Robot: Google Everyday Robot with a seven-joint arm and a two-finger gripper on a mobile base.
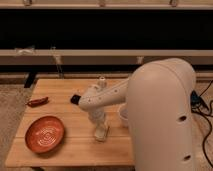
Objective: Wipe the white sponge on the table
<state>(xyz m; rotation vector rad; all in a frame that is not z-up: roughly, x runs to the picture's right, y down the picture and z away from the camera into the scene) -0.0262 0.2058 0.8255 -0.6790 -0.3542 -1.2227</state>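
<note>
The white sponge (pixel 101 133) is a small cream block lying on the light wooden table (pixel 75 150), a little right of its middle. My gripper (pixel 99 124) points straight down onto the sponge from above and is opening at its top. The sponge's lower end touches the tabletop. My big white arm (pixel 160 115) reaches in from the right and hides the table's right side.
An orange plate (pixel 45 134) sits at the front left. A red object (pixel 37 101) lies near the left edge. A small clear bottle (pixel 102 82) stands at the back, a dark item (pixel 75 99) beside it. A translucent white cup (pixel 122 116) peeks out beside my arm.
</note>
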